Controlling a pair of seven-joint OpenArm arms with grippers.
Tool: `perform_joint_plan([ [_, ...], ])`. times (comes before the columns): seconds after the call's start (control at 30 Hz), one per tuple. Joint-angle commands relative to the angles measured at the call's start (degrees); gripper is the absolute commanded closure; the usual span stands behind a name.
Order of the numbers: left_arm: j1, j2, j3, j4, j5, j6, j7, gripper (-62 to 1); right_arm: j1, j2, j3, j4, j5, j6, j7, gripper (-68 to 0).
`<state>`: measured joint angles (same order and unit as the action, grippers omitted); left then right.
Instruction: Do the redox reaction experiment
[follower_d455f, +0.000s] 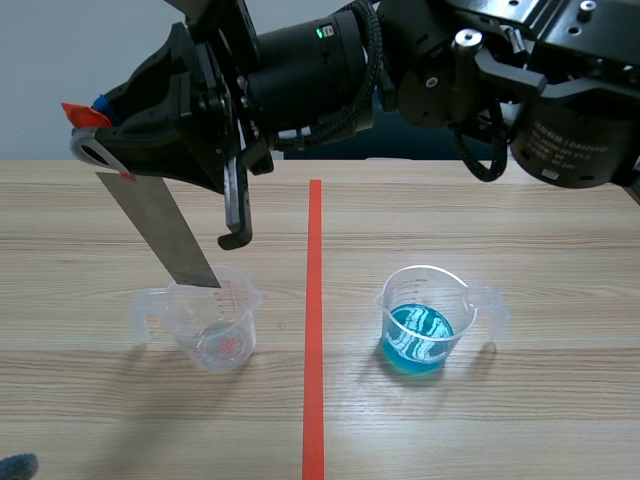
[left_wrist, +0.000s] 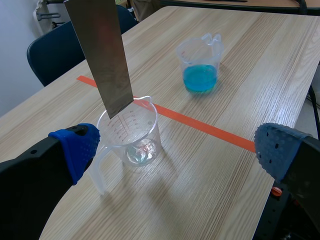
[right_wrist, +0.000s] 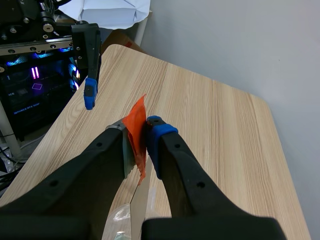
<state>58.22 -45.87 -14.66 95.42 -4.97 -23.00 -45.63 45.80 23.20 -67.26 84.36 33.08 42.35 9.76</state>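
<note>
Wood-grain table (follower_d455f: 540, 420), pale wall behind. Metal strip (follower_d455f: 160, 228) hangs tilted from the right tool (follower_d455f: 95, 135), which is clamped on its orange-taped top end. Strip's lower corner sits at rim level over the clear beaker (follower_d455f: 215, 325) below the tool; contact w/ rim unclear. Left tool (left_wrist: 177, 145) spread wide, holding nothing, clear beaker just ahead btwn its 2 pads. Beaker w/ blue liquid (follower_d455f: 425, 325) stands well beyond, across the orange-red line (follower_d455f: 314, 330).
</note>
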Motion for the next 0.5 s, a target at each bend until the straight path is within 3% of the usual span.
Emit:
perform_joint_plan([
  [0.0,-0.3,0.6,0.3,1.2,-0.8,-0.1,-0.9,-62.3,0.9,0.0,-0.1,0.0,1.3,0.4,0.9,-0.6],
  [0.47,-0.3,0.6,0.3,1.2,-0.8,-0.1,-0.9,-62.3,0.5,-1.8,-3.5,-8.2,-0.2,0.4,6.9,-0.6],
])
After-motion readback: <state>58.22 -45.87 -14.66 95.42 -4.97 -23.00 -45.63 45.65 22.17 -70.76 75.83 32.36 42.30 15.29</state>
